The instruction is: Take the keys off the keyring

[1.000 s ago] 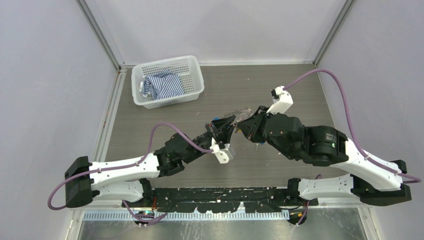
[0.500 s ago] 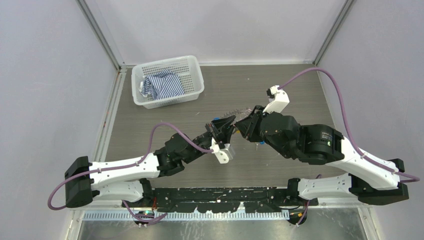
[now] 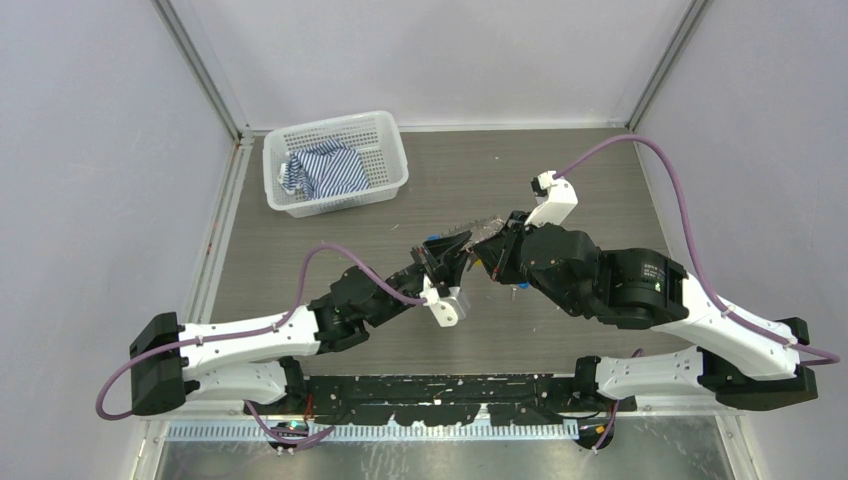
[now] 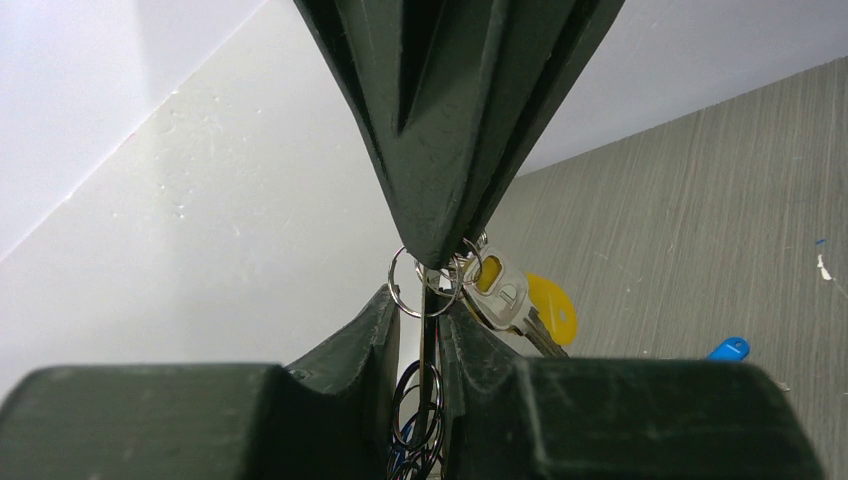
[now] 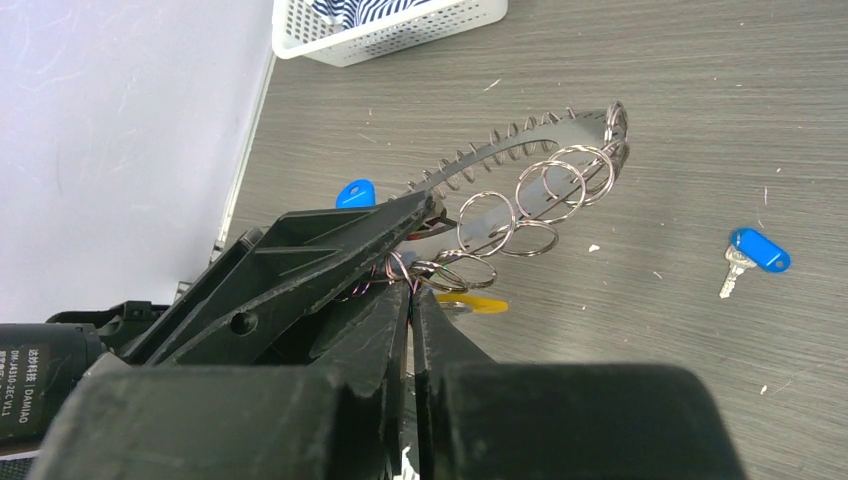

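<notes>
Steel keyring (image 5: 520,137), fringed with loops, is held clear above the bench (image 5: 650,330) (its edge is clamped in the left pincer (image 4: 428,330), so the loops hang reachable). Right pincer (image 5: 411,315) is pressed nearly together at a small split ring (image 4: 420,285) beside the yellow-tagged key (image 5: 472,301), apparently to work it off; true grip unclear. One blue-tagged key (image 5: 757,250) lies loose on the bench.

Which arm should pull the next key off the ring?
Right. The left gripper is clamped on the keyring, anchoring it; the right gripper, jaws nearly together, has its tips at the small rings by the yellow-tagged key, so it likely can pull.
</notes>
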Motion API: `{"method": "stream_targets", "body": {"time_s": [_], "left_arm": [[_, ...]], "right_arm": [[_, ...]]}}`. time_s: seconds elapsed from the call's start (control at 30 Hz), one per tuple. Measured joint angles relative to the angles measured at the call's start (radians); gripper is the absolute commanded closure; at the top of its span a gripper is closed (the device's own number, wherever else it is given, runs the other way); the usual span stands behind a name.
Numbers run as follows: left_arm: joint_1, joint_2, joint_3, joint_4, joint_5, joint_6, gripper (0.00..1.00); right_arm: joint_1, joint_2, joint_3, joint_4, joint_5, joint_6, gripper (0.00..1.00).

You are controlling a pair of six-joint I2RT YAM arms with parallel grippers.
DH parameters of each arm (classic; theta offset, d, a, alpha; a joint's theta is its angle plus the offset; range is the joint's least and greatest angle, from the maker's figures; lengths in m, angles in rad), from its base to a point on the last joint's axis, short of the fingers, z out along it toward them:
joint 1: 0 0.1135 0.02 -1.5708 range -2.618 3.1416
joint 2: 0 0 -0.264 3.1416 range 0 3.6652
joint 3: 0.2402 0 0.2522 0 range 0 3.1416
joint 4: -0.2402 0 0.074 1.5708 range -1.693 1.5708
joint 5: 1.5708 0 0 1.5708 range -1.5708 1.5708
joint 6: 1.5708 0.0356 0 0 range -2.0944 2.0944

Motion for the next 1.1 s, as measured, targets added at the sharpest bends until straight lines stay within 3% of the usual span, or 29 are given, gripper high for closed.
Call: {"method": "stream_targets", "body": {"time_s": [0.57,0.63,0.87,1.1], "left_arm": [[0.053,0.013,0.003,0.0,0.063,-0.101,1.0],[0.055,0.013,0.007,0.0,0.069,-0.106,1.0],[0.061,0.013,0.011,-0.006,0.072,-0.123,1.0],[0.063,0.013,0.011,-0.009,0.074,-0.124,1.0]], "right_arm": [[-0.002,-0.02,-0.002,0.026,-0.003,-0.079,0.95],[-0.002,-0.035,-0.019,0.05,-0.003,-0.098,0.92],[-0.002,-0.075,-0.062,0.109,-0.004,-0.145,0.68],[-0.002,-0.048,-0.038,0.093,-0.023,-0.175,0.65]]}}
